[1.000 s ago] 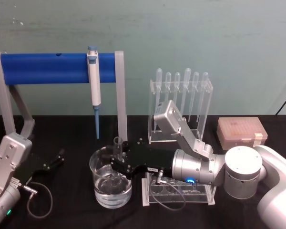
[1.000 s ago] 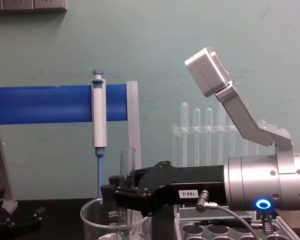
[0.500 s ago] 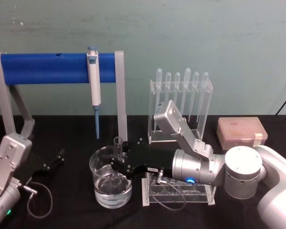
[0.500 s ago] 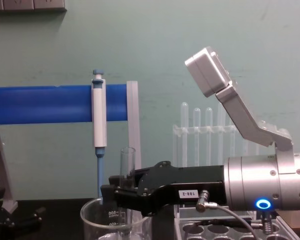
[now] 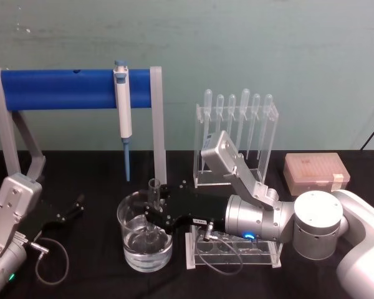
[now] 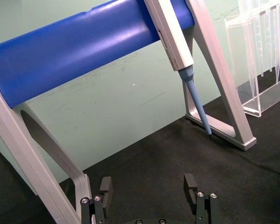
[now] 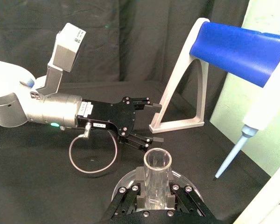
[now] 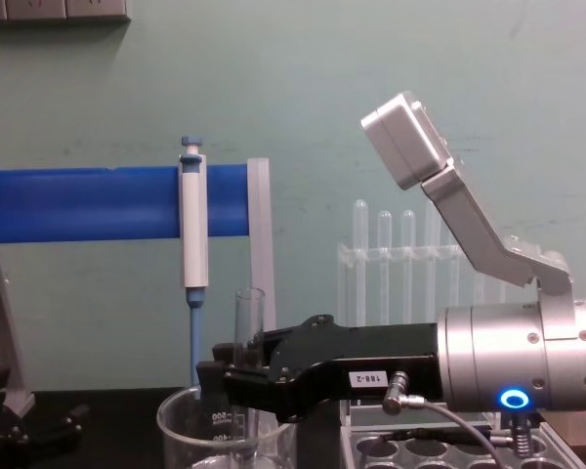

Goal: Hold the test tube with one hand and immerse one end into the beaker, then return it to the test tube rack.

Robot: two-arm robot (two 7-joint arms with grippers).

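The clear glass test tube stands upright inside the wide glass beaker, its lower end in the water. My right gripper is shut on the test tube's middle, reaching in from the right over the beaker's rim. From the chest, the test tube rises above the black right gripper and the beaker. The right wrist view looks down the open test tube between the fingers. My left gripper is held open above the black table at the left, also seen as the left gripper beside the beaker.
A blue-and-white pipettor hangs from the blue-bar stand behind the beaker. An acrylic rack of pipettes stands at the back. A clear tube rack lies under my right wrist. A pinkish box sits far right.
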